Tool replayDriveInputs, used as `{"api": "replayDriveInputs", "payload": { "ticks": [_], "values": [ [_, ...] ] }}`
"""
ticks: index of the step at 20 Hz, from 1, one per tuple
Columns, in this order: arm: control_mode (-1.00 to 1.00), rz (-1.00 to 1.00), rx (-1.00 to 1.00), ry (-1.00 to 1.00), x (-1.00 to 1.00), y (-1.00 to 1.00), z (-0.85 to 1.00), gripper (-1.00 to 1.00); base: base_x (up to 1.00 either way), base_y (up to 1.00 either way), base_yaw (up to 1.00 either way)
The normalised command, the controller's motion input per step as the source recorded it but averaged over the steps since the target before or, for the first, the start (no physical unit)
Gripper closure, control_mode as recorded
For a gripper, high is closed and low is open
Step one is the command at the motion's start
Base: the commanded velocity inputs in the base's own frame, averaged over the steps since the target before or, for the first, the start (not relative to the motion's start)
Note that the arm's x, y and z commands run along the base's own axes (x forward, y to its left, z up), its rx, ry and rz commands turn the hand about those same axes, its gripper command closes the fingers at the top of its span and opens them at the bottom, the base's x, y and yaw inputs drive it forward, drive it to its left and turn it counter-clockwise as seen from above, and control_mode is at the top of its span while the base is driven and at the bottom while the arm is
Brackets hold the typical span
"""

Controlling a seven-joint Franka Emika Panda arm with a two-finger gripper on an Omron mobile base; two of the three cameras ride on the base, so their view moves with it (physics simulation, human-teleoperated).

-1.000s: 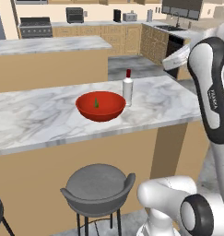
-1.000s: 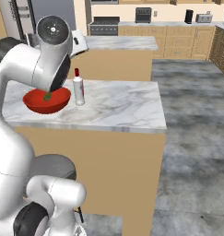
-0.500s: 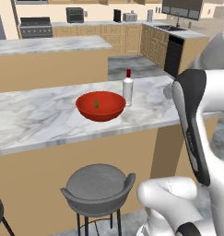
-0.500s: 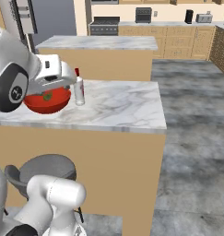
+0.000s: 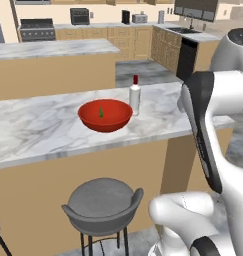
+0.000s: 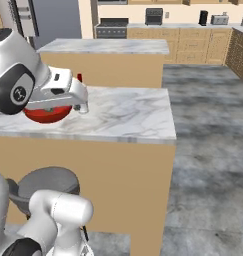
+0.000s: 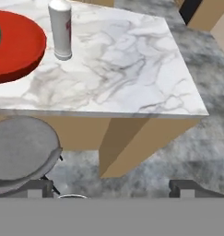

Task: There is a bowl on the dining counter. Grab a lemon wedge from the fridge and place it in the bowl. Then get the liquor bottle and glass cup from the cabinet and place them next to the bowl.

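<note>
The red bowl (image 5: 105, 115) stands on the dining counter (image 5: 38, 130) with a small green lemon wedge (image 5: 100, 113) inside. The white liquor bottle (image 5: 135, 96) with its red cap stands upright just right of the bowl, close to its rim. In the hand view the bowl (image 7: 12, 46) and the bottle (image 7: 61, 30) lie at the upper left. My gripper (image 7: 113, 190) hangs open off the counter's near edge, fingertips (image 7: 189, 186) wide apart, nothing between them. My hand (image 6: 68, 92) covers part of the bowl (image 6: 45, 114). The glass cup and cabinet are out of view.
A grey stool (image 5: 100, 202) stands under the counter's near side, below my hand. The counter top ends at a corner (image 7: 196, 110) with grey floor beyond. A shorter marble-topped block (image 5: 53, 50) stands behind. The grey fridge (image 6: 58, 22) is at the far back.
My arm has folded down. The gripper stayed open. Bowl and bottle have not moved.
</note>
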Motion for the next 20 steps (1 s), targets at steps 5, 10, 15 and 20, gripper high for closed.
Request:
{"api": "replayDriveInputs", "payload": {
  "ticks": [5,10,15,20],
  "values": [
    [1.0,0.0,0.0,0.0,0.0,0.0,0.0,-1.0,-0.08,-1.0,-0.14],
    [1.0,0.0,0.0,0.0,0.0,0.0,0.0,-1.0,0.03,-1.0,-0.14],
    [1.0,0.0,0.0,0.0,0.0,0.0,0.0,-1.0,0.33,-1.0,-0.04],
    [1.0,0.0,0.0,0.0,0.0,0.0,0.0,-1.0,0.61,-1.0,0.09]
  ]
}}
